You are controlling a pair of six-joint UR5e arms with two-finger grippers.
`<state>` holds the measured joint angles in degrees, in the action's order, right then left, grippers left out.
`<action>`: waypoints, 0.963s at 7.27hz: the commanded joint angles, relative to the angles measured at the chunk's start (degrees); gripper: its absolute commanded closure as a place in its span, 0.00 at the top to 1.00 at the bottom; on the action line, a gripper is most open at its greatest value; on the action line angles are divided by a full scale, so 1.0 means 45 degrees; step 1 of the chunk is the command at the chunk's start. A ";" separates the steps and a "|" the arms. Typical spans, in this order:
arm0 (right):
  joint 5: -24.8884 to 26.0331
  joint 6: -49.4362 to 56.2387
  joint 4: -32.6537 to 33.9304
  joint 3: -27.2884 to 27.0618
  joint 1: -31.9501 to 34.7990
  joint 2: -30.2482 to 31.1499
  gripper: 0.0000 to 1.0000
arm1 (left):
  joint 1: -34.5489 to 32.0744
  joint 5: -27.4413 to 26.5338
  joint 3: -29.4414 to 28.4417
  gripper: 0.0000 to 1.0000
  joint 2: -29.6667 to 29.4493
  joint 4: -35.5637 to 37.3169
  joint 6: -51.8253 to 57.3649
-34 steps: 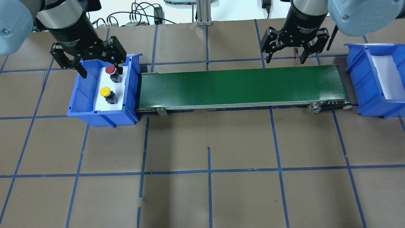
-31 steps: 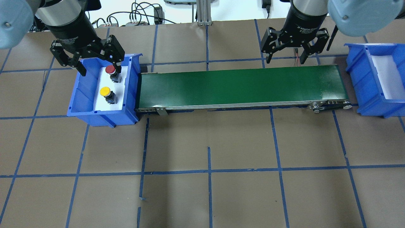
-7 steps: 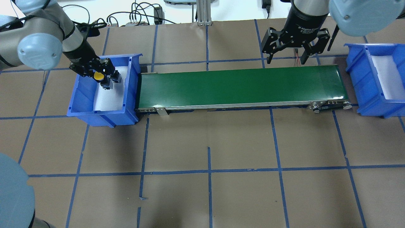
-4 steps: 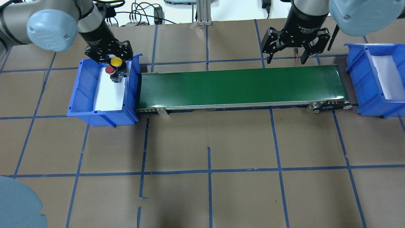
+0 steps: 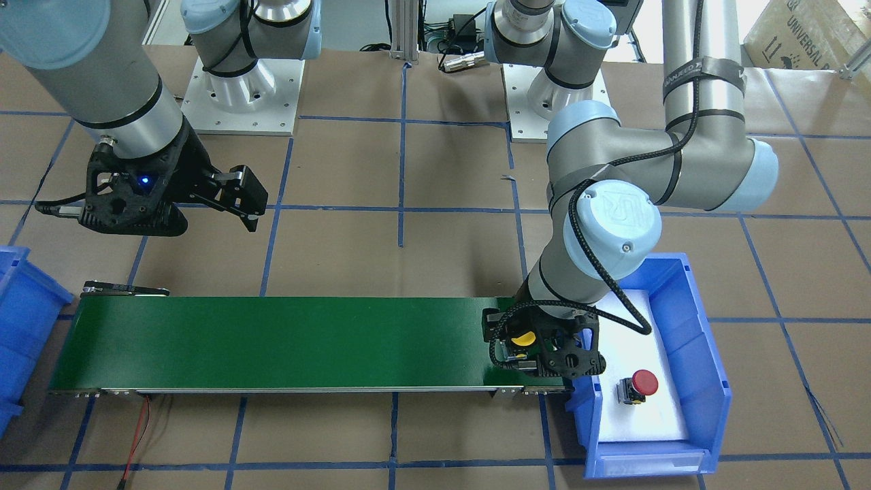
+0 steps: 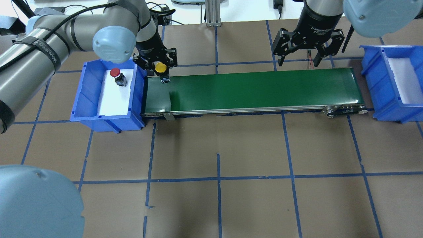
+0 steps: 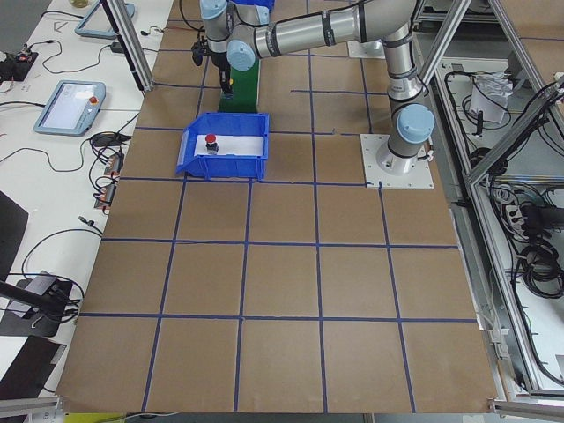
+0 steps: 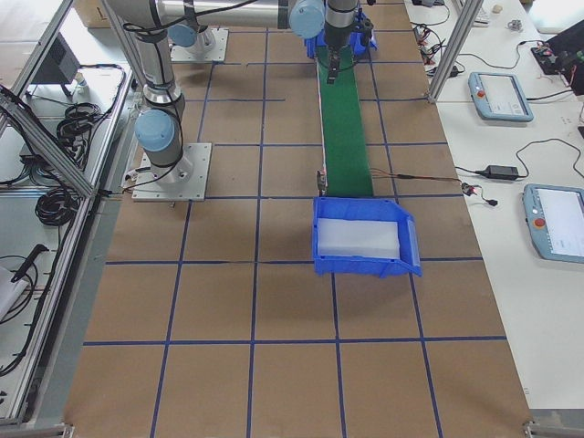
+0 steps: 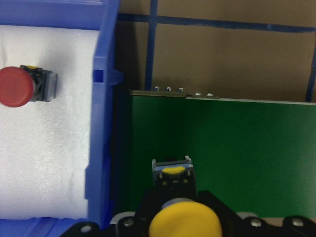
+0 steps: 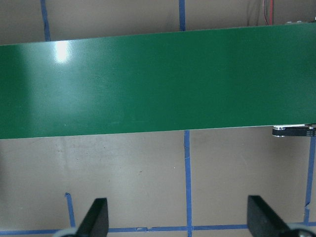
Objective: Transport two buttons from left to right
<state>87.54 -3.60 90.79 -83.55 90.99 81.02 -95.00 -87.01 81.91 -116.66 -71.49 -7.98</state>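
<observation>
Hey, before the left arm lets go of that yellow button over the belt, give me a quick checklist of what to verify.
1. Left gripper shut on the yellow button: ok.
2. Button past the left bin wall, over the conveyor belt: ok.
3. Button low enough to release: cannot tell.
4. Red button lying in the left bin: ok.
5. Right gripper open near the belt's far end: ok.
</observation>
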 commanded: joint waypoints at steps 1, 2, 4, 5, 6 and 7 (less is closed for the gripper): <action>0.0000 0.0000 0.0020 -0.0009 -0.0005 0.0022 1.00 | -0.0178 -0.0001 0.0213 0.32 -0.0246 0.0127 -0.0352; 0.0000 0.0000 0.0000 -0.0009 -0.0004 0.0022 1.00 | -0.0275 -0.0020 0.0292 0.32 -0.0285 0.0203 -0.0355; 0.0000 0.0000 0.0020 -0.0009 -0.0004 0.0002 1.00 | -0.0335 -0.0021 0.0333 0.42 -0.0693 0.0204 -0.0414; 0.0000 0.0000 0.0000 -0.0009 -0.0004 0.0002 1.00 | -0.0374 -0.0001 0.0274 0.61 -0.0754 0.0204 -0.0395; 0.0000 -0.0020 0.0020 -0.0009 -0.0004 0.0002 1.00 | -0.0393 -0.0020 0.0293 0.80 -0.0658 0.0204 -0.0375; 0.0000 -0.0020 0.0020 -0.0009 -0.0004 0.0002 1.00 | -0.0394 -0.0137 0.0061 1.00 -0.0580 0.0262 -0.0375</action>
<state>87.54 -3.66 90.86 -83.58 90.97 81.04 -96.70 -87.21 82.98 -119.57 -70.51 -9.70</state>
